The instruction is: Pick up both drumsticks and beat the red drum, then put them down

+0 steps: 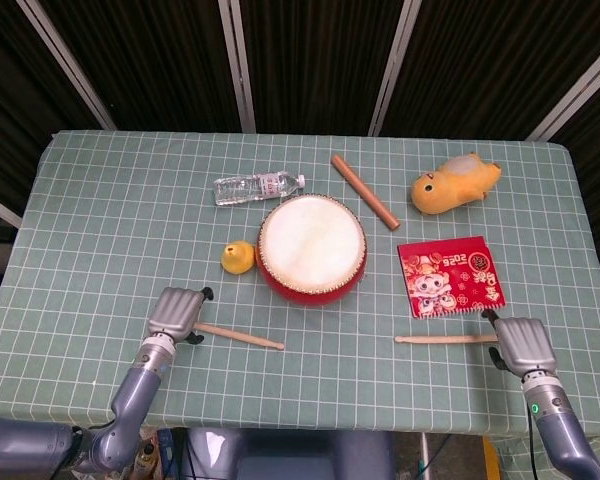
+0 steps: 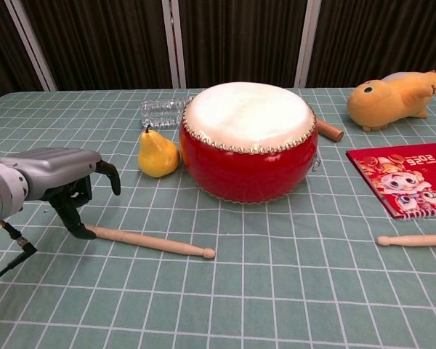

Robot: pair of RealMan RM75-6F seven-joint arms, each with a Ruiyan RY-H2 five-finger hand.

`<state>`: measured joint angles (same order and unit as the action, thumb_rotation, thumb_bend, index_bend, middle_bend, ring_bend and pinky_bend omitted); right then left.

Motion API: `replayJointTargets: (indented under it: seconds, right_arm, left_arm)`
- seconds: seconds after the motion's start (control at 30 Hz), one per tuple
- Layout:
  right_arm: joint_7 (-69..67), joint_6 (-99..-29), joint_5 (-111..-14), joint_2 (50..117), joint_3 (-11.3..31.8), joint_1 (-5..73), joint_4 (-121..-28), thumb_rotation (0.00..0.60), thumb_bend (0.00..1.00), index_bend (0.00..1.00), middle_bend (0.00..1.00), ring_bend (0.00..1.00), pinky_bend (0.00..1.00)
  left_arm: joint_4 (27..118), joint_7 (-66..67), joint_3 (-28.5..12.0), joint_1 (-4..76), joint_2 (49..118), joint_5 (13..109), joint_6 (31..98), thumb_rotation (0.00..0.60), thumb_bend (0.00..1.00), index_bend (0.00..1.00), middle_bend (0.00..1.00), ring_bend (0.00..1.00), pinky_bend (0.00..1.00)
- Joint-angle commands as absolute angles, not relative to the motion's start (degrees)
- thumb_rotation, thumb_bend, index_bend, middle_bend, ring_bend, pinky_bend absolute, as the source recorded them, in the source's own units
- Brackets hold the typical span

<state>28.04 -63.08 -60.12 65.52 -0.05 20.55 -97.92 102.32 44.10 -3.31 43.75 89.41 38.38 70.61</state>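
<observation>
The red drum (image 1: 311, 247) (image 2: 248, 142) with its white skin stands mid-table. The left drumstick (image 1: 238, 336) (image 2: 150, 242) lies flat on the cloth in front of it, tip pointing right. My left hand (image 1: 176, 314) (image 2: 54, 174) hovers over its butt end with fingers spread; one fingertip (image 2: 78, 227) reaches down beside the butt and nothing is gripped. The right drumstick (image 1: 446, 339) (image 2: 414, 240) also lies flat, tip pointing left. My right hand (image 1: 521, 345) sits at its butt end, with its fingertips spread on either side of the stick.
A yellow toy pear (image 1: 238, 257) (image 2: 158, 153) sits left of the drum, with a water bottle (image 1: 258, 186) behind it. A wooden rod (image 1: 364, 191), an orange plush toy (image 1: 456, 182) (image 2: 392, 93) and a red booklet (image 1: 450, 275) (image 2: 405, 177) lie at back and right.
</observation>
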Motion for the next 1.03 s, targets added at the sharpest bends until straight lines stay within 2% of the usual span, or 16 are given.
replayJointTargets:
  seconds: [0.03,0.13,0.17,0.27,0.4,0.5,0.57,0.67,0.93,1.03]
  right_arm:
    - [28.6,-63.6,-59.9,65.4,0.0,20.4,-98.0,0.600,0.42,0.23,0.81,0.87,0.79]
    - [28.1,-64.3,-60.3,65.0,0.2,20.2,-98.2,0.600,0.42,0.20,0.71,0.77,0.68]
    - [27.5,-64.8,-60.7,64.8,0.5,20.0,-98.3,0.600,0.42,0.18,0.65,0.72,0.62]
    - [24.6,-66.8,-62.6,64.1,1.3,19.2,-98.7,0.600,0.42,0.13,0.52,0.57,0.47]
    - [18.4,-71.4,-67.2,63.0,2.3,17.0,-99.4,0.600,0.42,0.03,0.32,0.32,0.29]
    - [11.5,-76.4,-73.4,61.9,2.2,14.5,-99.1,0.600,0.40,0.00,0.15,0.10,0.18]
    - [8.3,-78.8,-76.2,61.5,2.0,13.2,-98.4,0.600,0.37,0.00,0.04,0.02,0.11]
    - [4.5,-83.4,-80.3,61.5,1.2,10.7,-95.9,0.600,0.32,0.00,0.00,0.00,0.02]
    - [-3.6,-94.1,-86.8,63.6,1.1,5.5,-89.2,0.600,0.30,0.00,0.00,0.00,0.00]
    - [-4.9,-95.4,-88.1,64.6,1.2,4.8,-87.0,0.600,0.30,0.00,0.00,0.00,0.00]
  left_arm:
    - [104.2,43.1,-3.1,42.8,87.9,40.3,71.7,0.600,0.10,0.27,0.79,0.79,0.85]
    - [106.3,41.6,-2.2,41.4,85.6,43.7,73.3,0.600,0.10,0.22,0.61,0.62,0.67]
    - [107.1,40.7,-1.6,40.5,84.6,45.7,74.3,0.600,0.10,0.20,0.54,0.56,0.60]
    - [109.0,36.4,0.6,37.1,81.3,53.3,78.1,0.600,0.10,0.17,0.38,0.39,0.46]
    - [109.3,29.2,3.9,31.8,76.7,63.1,84.0,0.600,0.10,0.14,0.26,0.26,0.38]
    - [106.9,22.5,7.5,26.9,72.2,71.3,89.2,0.600,0.10,0.13,0.13,0.15,0.30]
    - [105.1,20.2,9.0,24.4,70.1,74.2,91.7,0.600,0.09,0.10,0.03,0.06,0.18]
    - [102.4,16.9,11.2,20.2,66.8,77.7,95.6,0.600,0.07,0.03,0.00,0.00,0.04]
    - [94.7,10.6,12.6,11.6,64.8,82.0,102.7,0.600,0.05,0.00,0.00,0.00,0.02]
    - [92.6,8.3,12.3,9.5,64.9,82.6,103.5,0.600,0.05,0.00,0.00,0.00,0.02]
